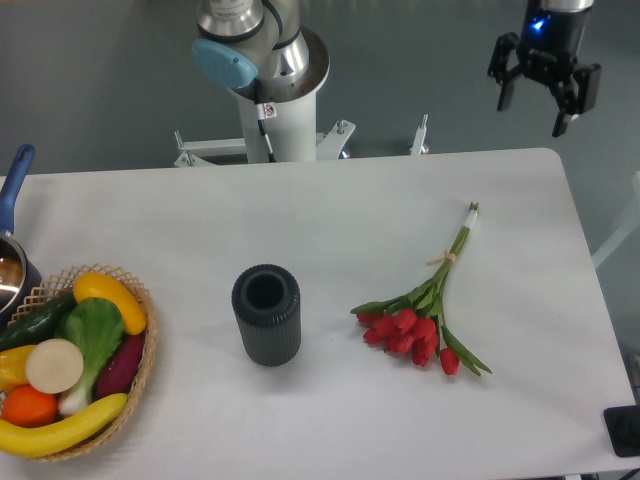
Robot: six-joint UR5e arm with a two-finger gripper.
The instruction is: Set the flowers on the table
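The flowers point(425, 317), a bunch of red tulips with long green stems tied with string, lie flat on the white table point(330, 215) at the right of centre, blooms toward the front and stem ends pointing back right. My gripper point(544, 108) hangs high above the table's far right corner, well clear of the stems. Its fingers are spread open and nothing is between them.
A ribbed dark grey vase point(266, 314) stands upright left of the flowers. A wicker basket point(143, 365) of vegetables and fruit sits at the front left, with a blue-handled pot point(12, 225) behind it. A small black object point(624, 431) sits at the front right corner.
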